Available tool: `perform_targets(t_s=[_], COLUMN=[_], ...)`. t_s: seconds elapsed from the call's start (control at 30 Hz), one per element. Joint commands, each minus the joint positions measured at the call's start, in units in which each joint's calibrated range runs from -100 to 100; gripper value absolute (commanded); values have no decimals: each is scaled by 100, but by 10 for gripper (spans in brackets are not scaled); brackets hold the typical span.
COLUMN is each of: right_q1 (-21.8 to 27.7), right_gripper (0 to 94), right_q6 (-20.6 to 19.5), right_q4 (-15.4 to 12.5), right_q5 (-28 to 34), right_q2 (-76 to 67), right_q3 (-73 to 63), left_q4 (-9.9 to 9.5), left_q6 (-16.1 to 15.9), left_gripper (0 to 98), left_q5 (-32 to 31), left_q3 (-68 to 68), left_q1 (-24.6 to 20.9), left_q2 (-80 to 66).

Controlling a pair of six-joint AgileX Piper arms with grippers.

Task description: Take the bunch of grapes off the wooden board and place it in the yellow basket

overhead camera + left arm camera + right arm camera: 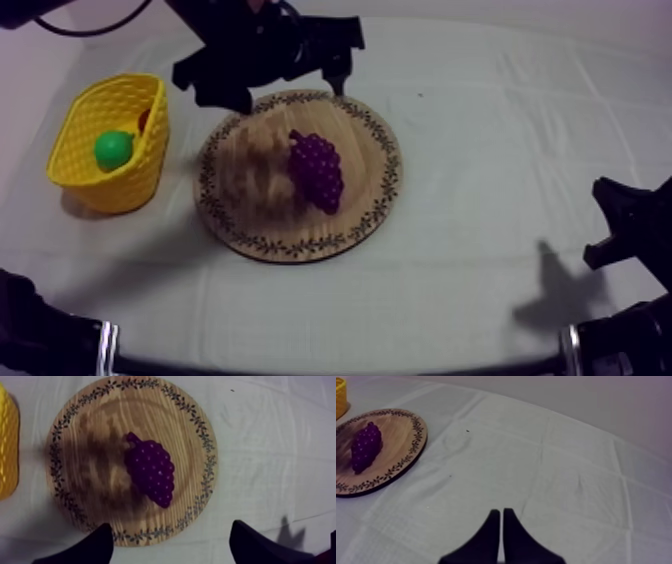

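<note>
Over the far rim of the wooden board (260,215), the left gripper (288,92) hangs with its two black fingers (95,546) spread wide and nothing between them. Seen from the left wrist, the bunch of grapes (150,473) lies below that gap, near the middle of the board and slightly toward the right arm's side, with its narrow end pointing toward the gripper. No finger touches the purple fruit. Just beside the board, on the left arm's side, stands the yellow basket (100,180), apart from the board's rim. It holds a green pear (114,149), with a small red fruit (145,120) behind it. Well away across the grey-white cloth (480,120), the right gripper (502,513) sits low at its own side, its fingers pressed together into a narrow wedge over bare cloth.
</note>
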Motion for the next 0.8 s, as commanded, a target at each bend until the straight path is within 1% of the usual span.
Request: perform_targets(t_s=[0.0, 0.13, 0.23, 0.53, 0.77], right_q1=[2, 2, 2, 2, 2], right_gripper=[4, 4, 4, 4, 4], right_q6=[0, 0, 0, 0, 2], right_q4=[1, 1, 1, 1, 1], right_q5=[4, 4, 4, 4, 4], right_q2=[-1, -1, -1, -1, -1], right_q3=[-3, -3, -3, -3, -3], left_q4=[102, 244, 287, 315, 316], left_q6=[86, 134, 176, 169, 168], left_gripper=[925, 950, 954, 953, 952], left_q5=[21, 28, -30, -481, -584], left_q3=[13, 48, 28, -272, -573], left_q1=[5, -10, -31, -253, -421], left_q2=[147, 467, 773, 1806, 2524])
